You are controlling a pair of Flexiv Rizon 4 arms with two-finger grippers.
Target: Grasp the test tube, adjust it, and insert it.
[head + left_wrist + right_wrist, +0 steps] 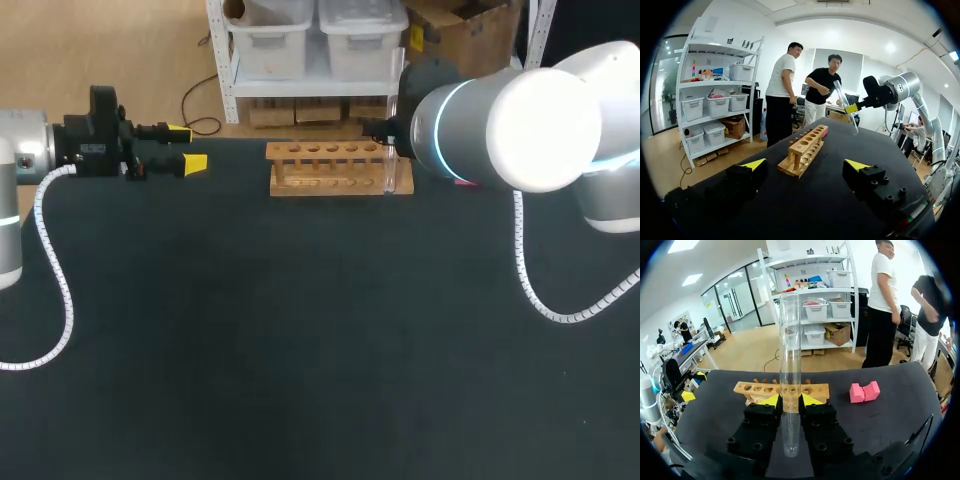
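One black counter (300,330), two arms, two tools. One wooden rack (340,168) sits at the back middle of the counter. It has a single row of round holes in its top bar, but the tube hides part of the row in the right wrist view, so I can't give an exact hole count. One clear glass test tube (790,365) is clamped in the right tool (790,401), with one yellow tip (771,400) pressing on each side. Most of the tube sticks out past the tips and a short length runs back between the finger bodies. In the left wrist view the tube hangs a bit tilted from the right tool, just past the rack's far end. It is not in any hole, and I can't tell whether its lower end touches the counter. In the head view the tube shows as a pale vertical streak at the rack's right end, with the right arm (520,125) bulking over it from the right. The left tool (185,147) is released with its fingers spread and nothing between them. It hovers at the back left of the counter, pointing along the rack and well apart from it. One pink block (864,391) lies on the counter near the rack's end, on the side away from the left tool.
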